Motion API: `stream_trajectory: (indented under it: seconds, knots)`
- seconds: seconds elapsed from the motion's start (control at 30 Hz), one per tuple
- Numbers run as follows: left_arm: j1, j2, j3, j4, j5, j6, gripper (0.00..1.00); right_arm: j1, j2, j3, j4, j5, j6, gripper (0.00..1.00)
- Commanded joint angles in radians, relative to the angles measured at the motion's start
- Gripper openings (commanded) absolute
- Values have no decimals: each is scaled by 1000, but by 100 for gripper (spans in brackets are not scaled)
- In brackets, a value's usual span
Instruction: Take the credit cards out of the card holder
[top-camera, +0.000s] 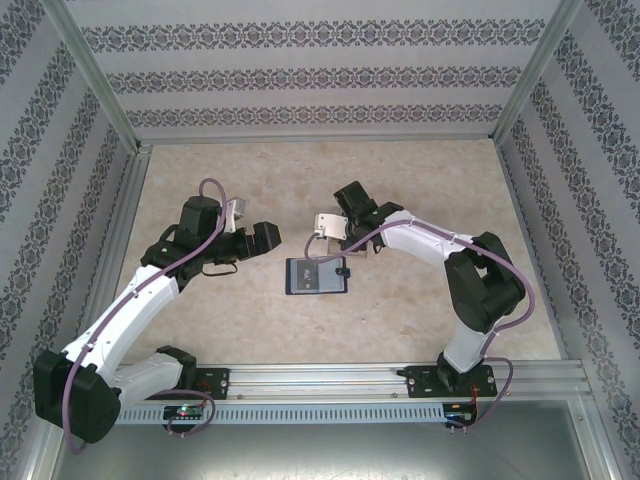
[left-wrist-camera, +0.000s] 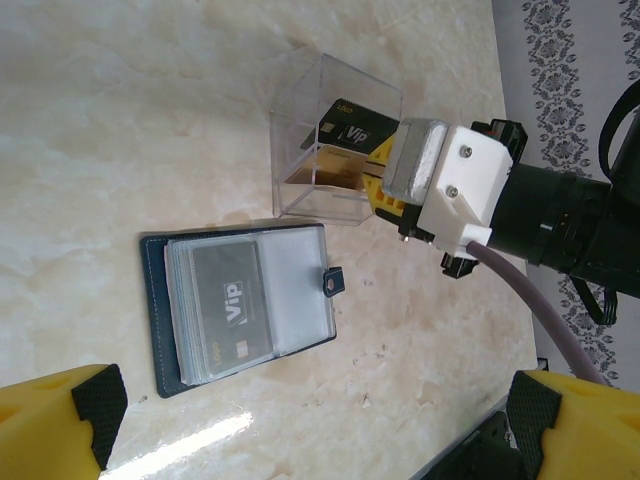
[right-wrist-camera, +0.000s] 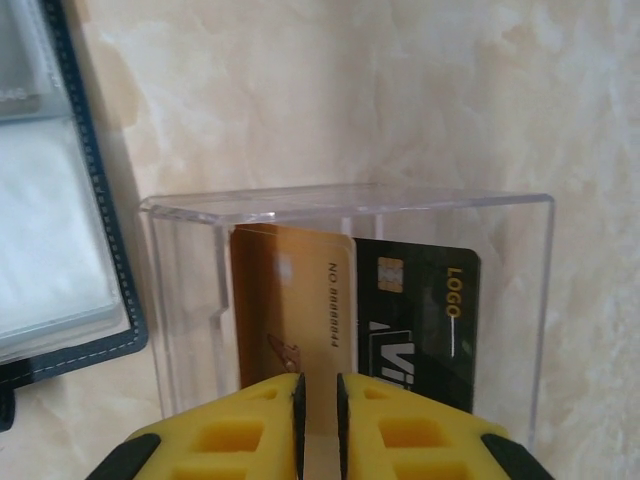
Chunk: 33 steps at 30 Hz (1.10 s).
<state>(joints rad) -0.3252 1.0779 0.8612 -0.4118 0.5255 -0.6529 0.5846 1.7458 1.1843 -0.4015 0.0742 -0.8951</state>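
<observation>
Gold card (right-wrist-camera: 285, 300) stands in the clear box (right-wrist-camera: 350, 205), my right gripper (right-wrist-camera: 320, 390) straddling its edge, jaws a sliver apart, grip unclear: drop-off step. My left gripper (left-wrist-camera: 310, 425) gapes idle. Next: pull 1 grey Vip card (left-wrist-camera: 232, 312) from the open card holder (left-wrist-camera: 155, 300) nearby.

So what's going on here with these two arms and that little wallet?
The robot is moving cards out of the card holder, which lies open on the table. The right gripper is at a clear box where a gold card and a black card already stand. Its jaws are nearly closed at the gold card's edge, but whether they grip it is unclear. The left gripper hangs open near the holder, which still has a grey card inside.
</observation>
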Motion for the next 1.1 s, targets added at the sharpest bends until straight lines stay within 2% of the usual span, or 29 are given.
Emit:
stream_trajectory:
  seconds: [0.0,0.13,0.23,0.33,0.5,0.67,1.07]
  knots:
    - [9,5,5,-14,-4,29,99,-11,23,8,29,48,26,21]
    - [10,7,4,-13,-2,29,99,-11,20,10,36,54,53,21]
    - [11,5,3,-16,-2,32,99,-26,-11,25,12,-17,111,23]
    - [8,5,2,-12,2,31,99,-34,-52,16,-26,-122,129,31]
    - [10,12,-6,2,15,24,99,-30,-65,-11,-55,-169,126,36]
    - [9,13,-4,-1,20,23,100,-19,-34,1,-81,-171,132,38]
    - [11,-13,-14,-16,15,24,99,1,35,34,-36,-23,148,38]
